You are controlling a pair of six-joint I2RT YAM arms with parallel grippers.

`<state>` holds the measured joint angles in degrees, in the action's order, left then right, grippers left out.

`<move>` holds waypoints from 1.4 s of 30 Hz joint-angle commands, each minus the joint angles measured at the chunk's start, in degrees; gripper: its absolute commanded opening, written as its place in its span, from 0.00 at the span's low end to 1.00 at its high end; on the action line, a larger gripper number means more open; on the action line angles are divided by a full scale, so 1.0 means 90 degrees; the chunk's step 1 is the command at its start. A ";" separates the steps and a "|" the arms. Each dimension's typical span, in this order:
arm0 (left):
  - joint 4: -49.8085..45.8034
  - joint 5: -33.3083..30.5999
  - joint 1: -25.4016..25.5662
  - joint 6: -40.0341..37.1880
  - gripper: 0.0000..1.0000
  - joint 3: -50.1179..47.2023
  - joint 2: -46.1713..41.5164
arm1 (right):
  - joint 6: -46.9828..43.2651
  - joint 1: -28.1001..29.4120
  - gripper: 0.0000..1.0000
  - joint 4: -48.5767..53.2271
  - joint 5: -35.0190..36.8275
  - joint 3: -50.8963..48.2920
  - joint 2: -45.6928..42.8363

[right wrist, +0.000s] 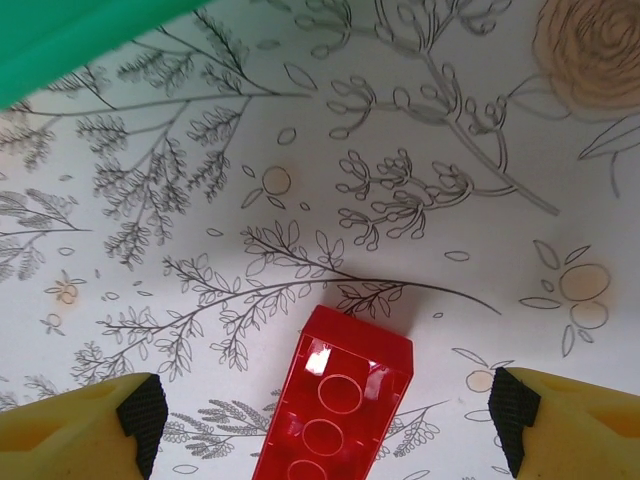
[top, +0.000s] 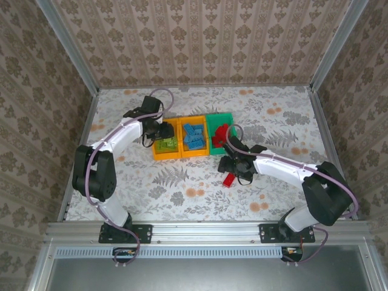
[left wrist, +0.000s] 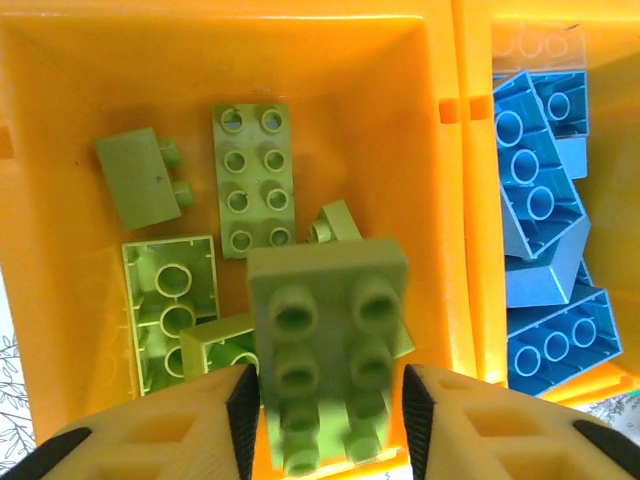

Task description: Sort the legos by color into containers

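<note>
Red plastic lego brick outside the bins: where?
Top view: red plastic lego brick on the floral table, right of centre, just below the green plastic bin, straddled by the open right gripper.

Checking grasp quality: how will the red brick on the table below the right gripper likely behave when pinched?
The red brick looks like rigid moulded plastic: probably stiff and light. Its glossy face may slip slightly. Boxy and lying flat, it seems unlikely to roll.

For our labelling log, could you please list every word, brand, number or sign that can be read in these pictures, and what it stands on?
None: no readable text on the green bricks, blue bricks, red brick, orange bins, green bin or floral table cover.
Any moulded marks are too small or blurred to read.
</note>
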<state>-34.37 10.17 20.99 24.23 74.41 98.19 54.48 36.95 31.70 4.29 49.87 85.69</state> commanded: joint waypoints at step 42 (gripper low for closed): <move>0.1296 -0.0456 0.0265 -0.0435 1.00 -0.1573 -0.2033 | -0.0827 -0.0449 0.18 -0.1875 -0.0706 0.0373 -0.0296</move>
<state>-23.44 6.59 23.22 22.06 61.19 82.39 49.41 34.89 23.24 0.69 53.93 84.42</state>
